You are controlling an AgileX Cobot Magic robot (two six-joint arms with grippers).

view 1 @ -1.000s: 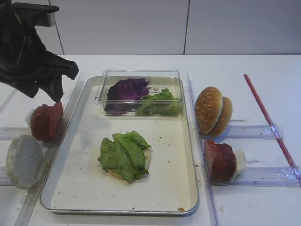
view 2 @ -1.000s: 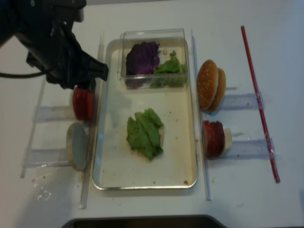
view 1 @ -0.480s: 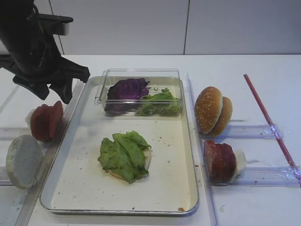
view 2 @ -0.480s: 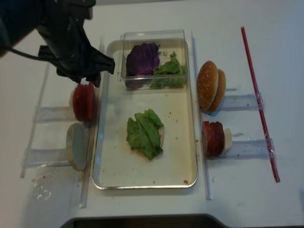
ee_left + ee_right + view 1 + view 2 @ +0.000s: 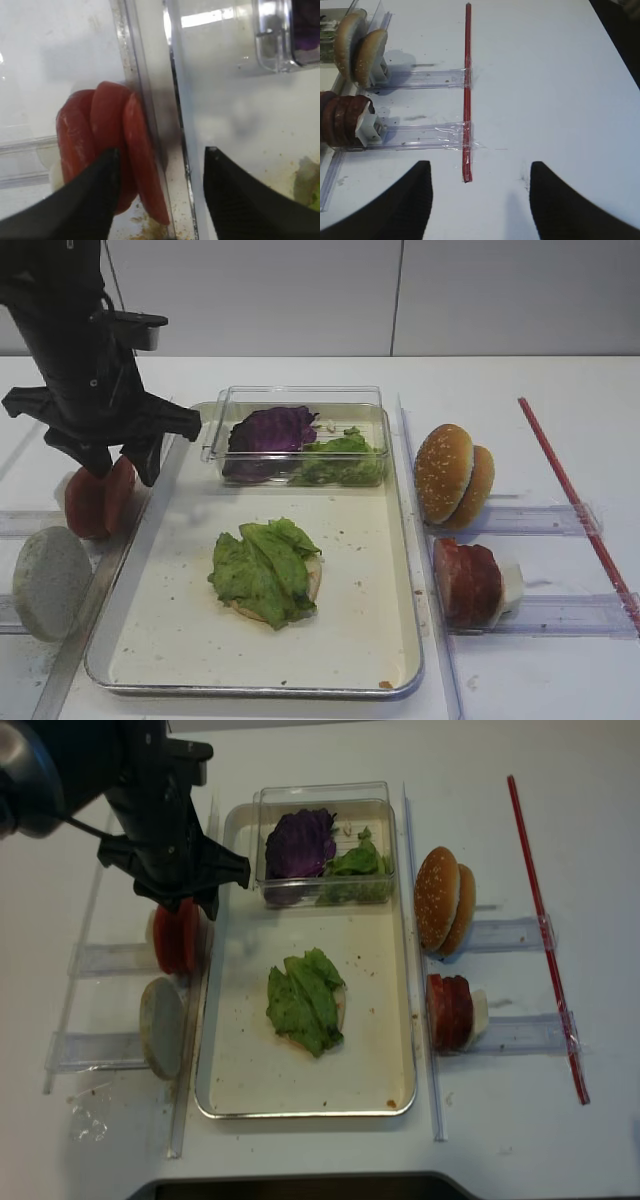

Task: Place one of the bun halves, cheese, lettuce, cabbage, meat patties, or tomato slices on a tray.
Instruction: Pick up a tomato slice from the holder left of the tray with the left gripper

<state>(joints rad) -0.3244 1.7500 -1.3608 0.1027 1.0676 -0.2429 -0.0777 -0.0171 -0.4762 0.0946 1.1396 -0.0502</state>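
Bright-red tomato slices (image 5: 95, 498) (image 5: 175, 938) (image 5: 107, 135) stand on edge in a clear rail left of the tray (image 5: 180, 625) (image 5: 240, 1075). My left gripper (image 5: 125, 462) (image 5: 187, 905) (image 5: 161, 152) hangs open just above them. In the left wrist view the tray-side slice and the rail wall lie between its fingers, ungripped. Lettuce (image 5: 262, 570) (image 5: 305, 1000) lies on a bun half in the tray. More bun halves (image 5: 453, 475) (image 5: 360, 47) and meat patties (image 5: 468, 582) (image 5: 340, 125) stand to the right. My right gripper (image 5: 479, 167) is open over bare table.
A clear box (image 5: 300, 395) at the tray's far end holds purple cabbage (image 5: 270, 430) and more lettuce (image 5: 340, 462). A pale round disc (image 5: 50, 583) stands in the near left rail. A red strip (image 5: 570, 495) (image 5: 468, 75) runs along the right side.
My left arm has swung right towards the tray's left rim and turned at the wrist, staying open. The food has not moved.
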